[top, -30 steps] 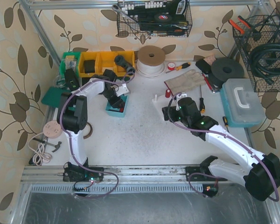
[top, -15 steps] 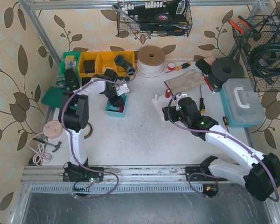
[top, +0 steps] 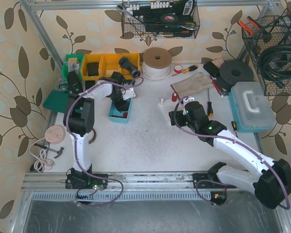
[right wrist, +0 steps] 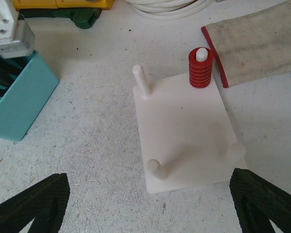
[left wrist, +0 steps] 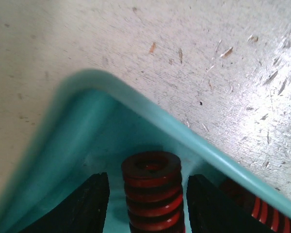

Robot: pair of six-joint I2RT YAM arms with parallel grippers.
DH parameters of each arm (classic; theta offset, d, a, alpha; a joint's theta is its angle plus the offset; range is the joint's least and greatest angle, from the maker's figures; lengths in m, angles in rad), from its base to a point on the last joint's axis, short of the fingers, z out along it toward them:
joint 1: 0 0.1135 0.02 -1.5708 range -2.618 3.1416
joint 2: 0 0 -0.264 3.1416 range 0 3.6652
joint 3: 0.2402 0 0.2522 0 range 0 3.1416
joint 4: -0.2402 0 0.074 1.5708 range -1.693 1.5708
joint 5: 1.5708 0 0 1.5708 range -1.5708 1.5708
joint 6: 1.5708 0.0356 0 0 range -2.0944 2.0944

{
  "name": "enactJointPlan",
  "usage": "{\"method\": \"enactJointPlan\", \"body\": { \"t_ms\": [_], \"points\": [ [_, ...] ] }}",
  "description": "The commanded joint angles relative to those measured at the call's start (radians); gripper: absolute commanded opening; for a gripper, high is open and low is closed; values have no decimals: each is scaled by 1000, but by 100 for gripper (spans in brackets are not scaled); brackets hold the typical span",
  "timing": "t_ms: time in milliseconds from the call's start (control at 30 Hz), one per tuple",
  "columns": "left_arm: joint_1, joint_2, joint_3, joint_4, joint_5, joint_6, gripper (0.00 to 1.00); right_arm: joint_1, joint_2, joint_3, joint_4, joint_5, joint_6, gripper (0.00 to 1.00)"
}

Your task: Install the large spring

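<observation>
- While I watched the left wrist feed, the large spring [left wrist: 152, 191] stood on end in a corner of the teal bin [left wrist: 161, 118], its open coil end facing the camera.
- The left gripper [left wrist: 148, 177] straddled that spring, one black finger at its 9 o'clock and one at its 3 o'clock. A thin strip of teal showed on each side, so I read the jaws as parted and not yet gripping.
- A second red spring [left wrist: 242, 206] lay at the 4 o'clock edge of that view, also inside the bin.
- From overhead, the bin sat at about 10 o'clock from the table's middle.
- The white peg plate [right wrist: 184, 131] lay flat on the table between 2 and 3 o'clock from the middle.
- One red spring [right wrist: 201, 68] already sat over the plate's 1 o'clock peg.
- The right gripper [right wrist: 145, 208] hovered over the plate's 6 o'clock edge, jaws spread wide and holding nothing.
- A beige cloth [right wrist: 262, 34] lay just beside the plate at 2 o'clock.
</observation>
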Motion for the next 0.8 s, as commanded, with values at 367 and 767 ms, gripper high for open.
{"method": "enactJointPlan", "body": {
  "t_ms": [367,767],
  "points": [
    [5,-28,-14,-29,-28,-19,51,4,-15,7,-15,16,-14,89],
    [10,-22,-20,-39,-16,19,32,4,-20,7,-16,14,-18,89]
  ]
}}
